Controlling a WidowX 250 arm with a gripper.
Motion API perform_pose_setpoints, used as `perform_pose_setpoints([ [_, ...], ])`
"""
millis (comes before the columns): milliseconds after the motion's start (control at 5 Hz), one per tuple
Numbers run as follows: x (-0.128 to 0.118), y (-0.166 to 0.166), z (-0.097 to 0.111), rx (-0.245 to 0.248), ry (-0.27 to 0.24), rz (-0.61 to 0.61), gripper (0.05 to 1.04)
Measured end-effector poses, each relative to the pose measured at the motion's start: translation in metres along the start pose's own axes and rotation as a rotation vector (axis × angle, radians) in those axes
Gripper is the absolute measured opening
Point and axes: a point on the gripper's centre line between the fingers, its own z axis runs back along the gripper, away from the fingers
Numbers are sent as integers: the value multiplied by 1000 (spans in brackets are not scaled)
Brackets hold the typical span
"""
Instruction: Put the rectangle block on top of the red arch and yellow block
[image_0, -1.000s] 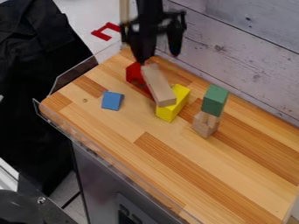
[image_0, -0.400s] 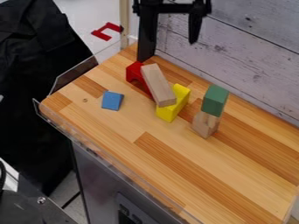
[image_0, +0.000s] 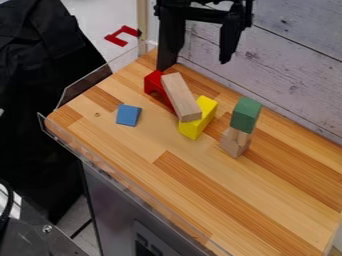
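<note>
at the left, see a clear plastic guard (image_0: 85, 86) along the edge of the striped wooden countertop (image_0: 230, 200). beyond it, spot a red bracket-shaped piece (image_0: 122, 36) on the pale floor. on the near side of the arch, find a small blue block (image_0: 128, 115), set apart from the build.

next, notice the red arch (image_0: 153, 83), and over it one end of the pale wooden rectangular block (image_0: 180, 96), slanting toward the right and resting its other end on the yellow block (image_0: 194, 127). above and behind, see the black two-finger gripper (image_0: 195, 64), spread wide and gripping nothing, with its left finger by the red arch in the image; cannot tell if touching.

just right of the yellow block, find a green block (image_0: 246, 115) stacked on bare wooden pieces (image_0: 235, 142), crowding that side. along the back, meet a whitewashed plank wall (image_0: 287, 70), limiting room behind the blocks.
</note>
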Motion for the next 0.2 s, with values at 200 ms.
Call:
perform_pose_setpoints([
  [200,2,2,0,32,9,1,1000],
])
